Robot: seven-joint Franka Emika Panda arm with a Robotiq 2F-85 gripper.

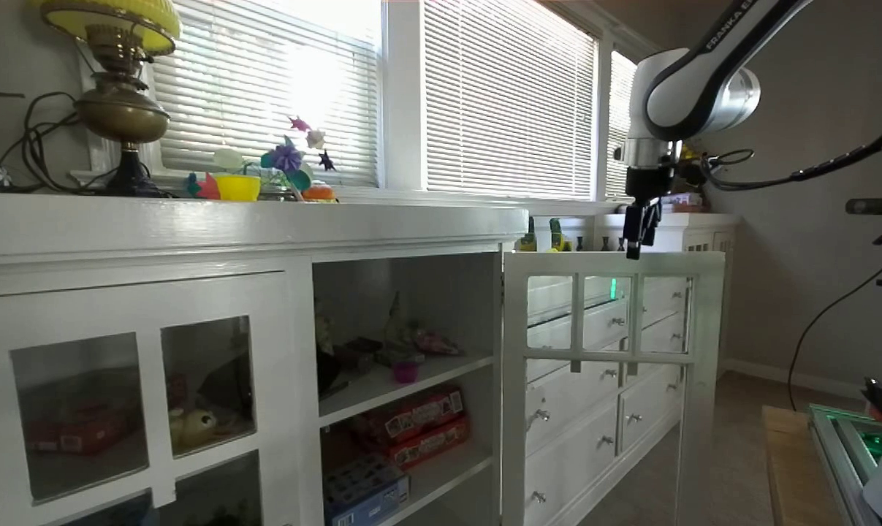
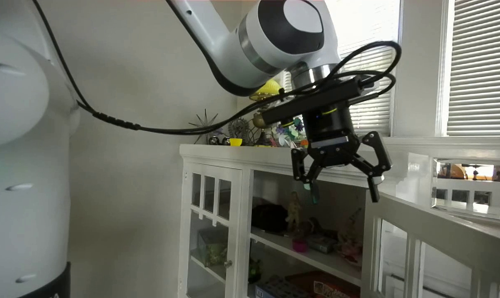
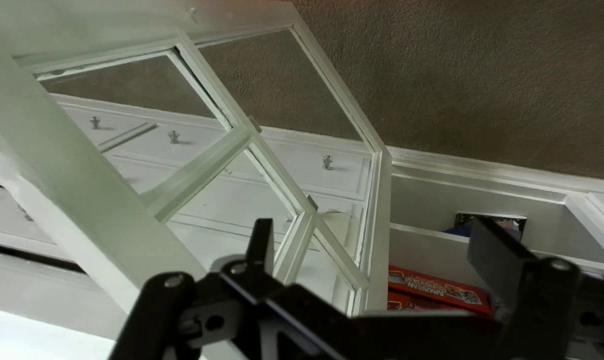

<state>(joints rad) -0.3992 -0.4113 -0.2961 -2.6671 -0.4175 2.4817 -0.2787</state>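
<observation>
Hanging claw: fingers spread wide, tips aimed downward, hold on nothing; right of centre in an exterior view, along the bottom edge in the wrist view
Cabinet door: swung out, right of centre in an exterior view; white frame, three small panes along the top, larger glass beneath; slanting across the left half of the wrist view
Fingertips and top rail: near each other or overlapping in the views; contact cannot be told
Arm: white with black, upper right, black cable running off to the right edge
Shelf: centre of the frame, magenta cup near its front edge, dim assorted items behind, too dark to name
Below shelf: two red boxes stacked, blue box to their lower left
Counter: upper left, bearing brass lamp with yellow shade, yellow pot just right of it, coloured flowers farther right
Behind the glass: white drawers with knobs
Window blinds: lowered, upper middle
Carpet: brown, upper right of the wrist view
</observation>
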